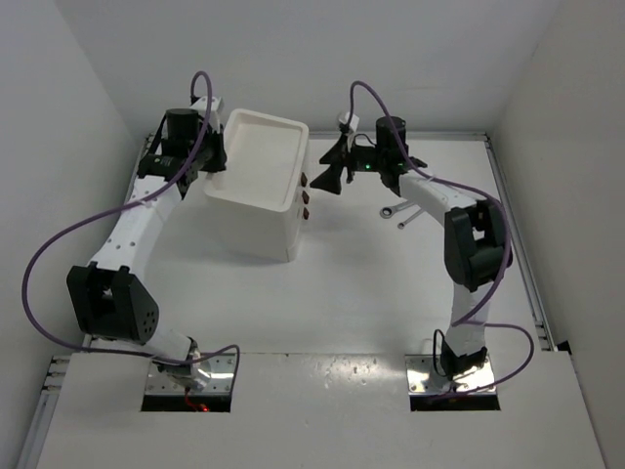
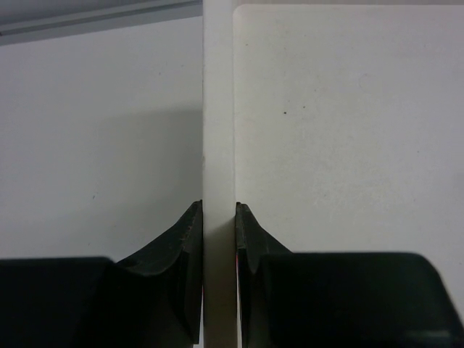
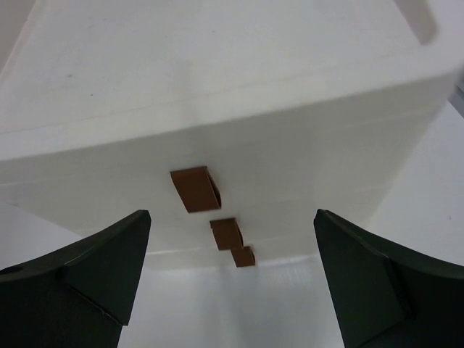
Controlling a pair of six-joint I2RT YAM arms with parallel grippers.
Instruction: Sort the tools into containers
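Note:
The white cabinet [image 1: 256, 210] stands left of centre with a shallow tray top [image 1: 262, 147] and three red-brown drawer handles [image 1: 305, 196] on its right face. My left gripper [image 1: 216, 164] is shut on the tray's left rim; in the left wrist view the rim [image 2: 217, 109] runs straight between the fingers of the left gripper [image 2: 218, 210]. My right gripper [image 1: 323, 171] hangs open just right of the handles, touching nothing. The right wrist view shows the right gripper [image 3: 232, 221] with its jaws wide apart, facing the top handle [image 3: 194, 190] and the cabinet [image 3: 217, 87]. Two silver wrenches [image 1: 395, 210] lie on the table under the right arm.
White walls close in the table on the left, back and right. The right arm's forearm [image 1: 435, 195] stretches over the wrenches. The left arm [image 1: 137, 225] runs along the left wall. Both arm bases sit at the near edge.

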